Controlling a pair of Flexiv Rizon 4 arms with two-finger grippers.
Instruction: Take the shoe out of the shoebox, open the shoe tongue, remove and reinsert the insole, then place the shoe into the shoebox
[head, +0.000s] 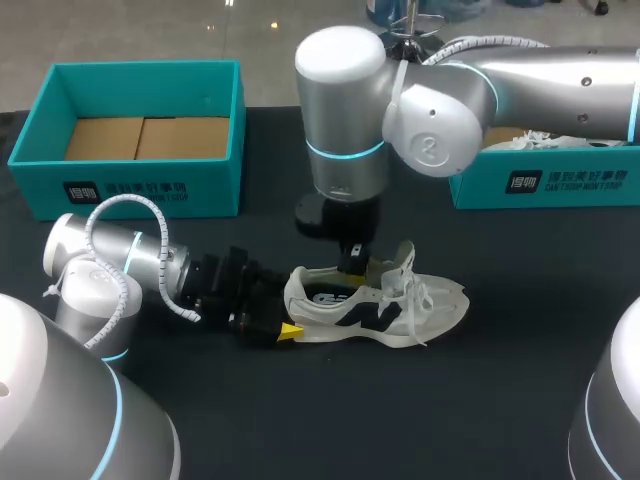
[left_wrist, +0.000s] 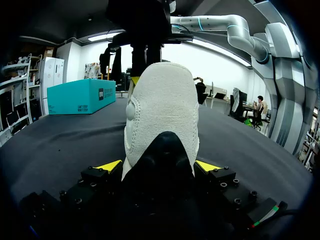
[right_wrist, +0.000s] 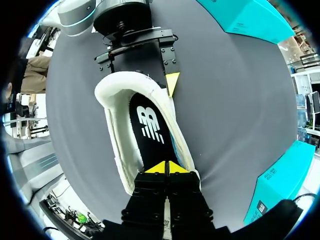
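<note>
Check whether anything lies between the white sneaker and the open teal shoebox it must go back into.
Nothing visible lies on the black table between the white mesh-and-suede sneaker and the open teal cardboard shoebox behind it, leftward. Left jaws grip its heel; right jaws sit inside its opening.

Even overhead light in head view: soft highlights on right arm (head: 340, 100) housing, faint shadow under shoe (head: 375, 312) on dark matte counter (head: 500, 400). Left wrist view backlit by bright room behind: shoe heel pale, left gripper (left_wrist: 157, 166) in deep shade. Right wrist view flat-lit, counter reading mid-grey.
</note>
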